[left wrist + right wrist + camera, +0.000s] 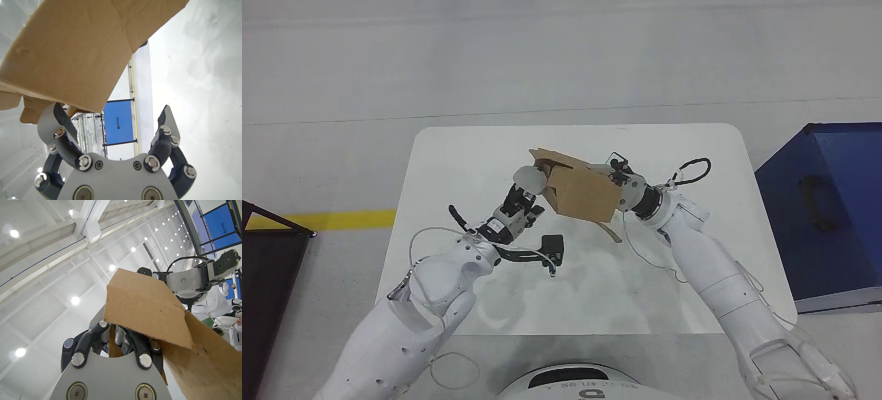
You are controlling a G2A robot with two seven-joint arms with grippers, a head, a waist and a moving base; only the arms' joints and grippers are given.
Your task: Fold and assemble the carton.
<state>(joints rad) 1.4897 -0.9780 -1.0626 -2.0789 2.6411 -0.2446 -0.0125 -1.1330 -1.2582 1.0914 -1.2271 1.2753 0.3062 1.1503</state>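
The brown carton is held above the middle of the white table, partly folded, with loose flaps toward its left end. My right gripper is at the carton's right side and is shut on one of its panels; the right wrist view has cardboard pinched between the nearly closed fingers. My left gripper is at the carton's left end, open. In the left wrist view one pad lies against the underside of a flap, while the other pad is free.
A blue bin stands on the floor past the table's right edge. A dark frame sits off the left edge, beside a yellow floor line. The table's far left and near side are bare.
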